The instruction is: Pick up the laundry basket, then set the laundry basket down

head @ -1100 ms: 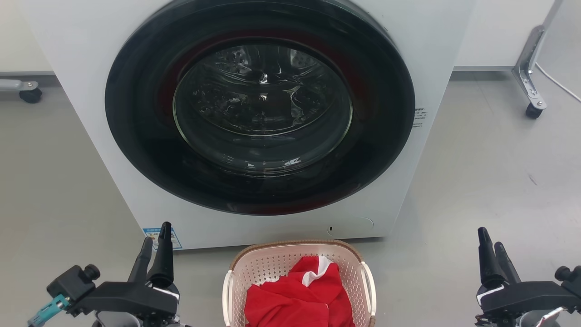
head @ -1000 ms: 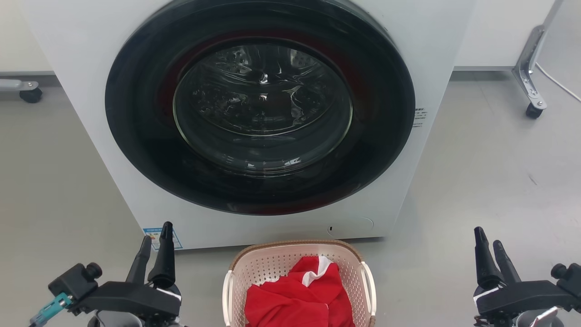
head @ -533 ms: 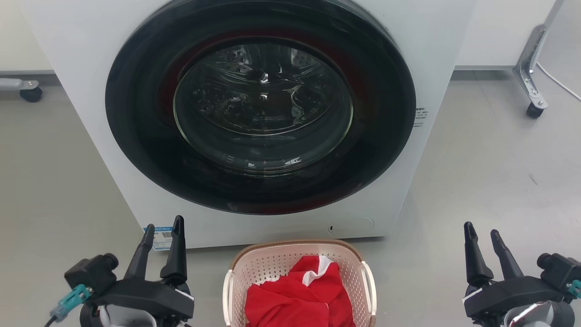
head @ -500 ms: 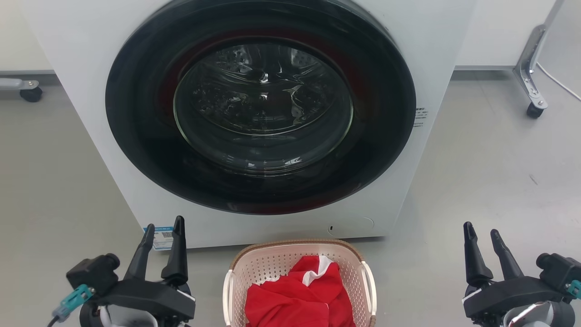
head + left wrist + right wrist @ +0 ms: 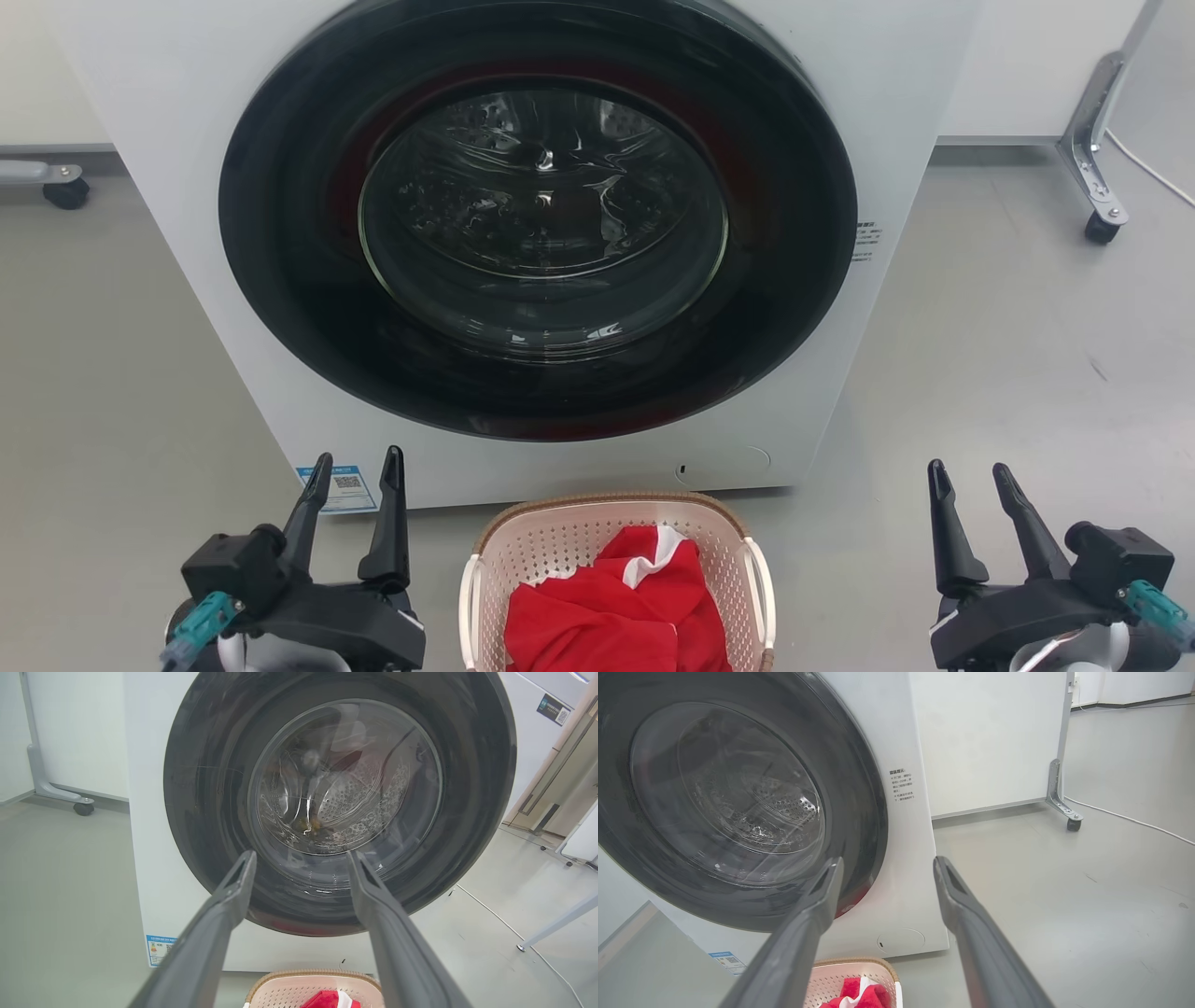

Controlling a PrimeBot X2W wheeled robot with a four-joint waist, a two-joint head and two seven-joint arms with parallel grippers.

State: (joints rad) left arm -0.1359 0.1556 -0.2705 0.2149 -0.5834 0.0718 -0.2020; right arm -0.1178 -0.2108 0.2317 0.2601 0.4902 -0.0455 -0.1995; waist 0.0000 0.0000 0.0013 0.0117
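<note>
White washing machine (image 5: 887, 112) behind laundry basket (image 5: 560, 541) with red cloth (image 5: 597, 621); left hand (image 5: 359, 455) and right hand (image 5: 967, 466) released.

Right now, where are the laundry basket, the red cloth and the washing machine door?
laundry basket (image 5: 560, 541): head view, on its holey back wall.
red cloth (image 5: 607, 621): head view, middle of the crumpled fabric.
washing machine door (image 5: 541, 215): head view, centre of the round glass.

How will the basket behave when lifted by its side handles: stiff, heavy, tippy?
Probably stiff: the basket is moulded perforated plastic with a rim band. Likely light: its visible load is one red cloth. Its handles sit on opposite sides, so an uneven lift might tilt it.
</note>
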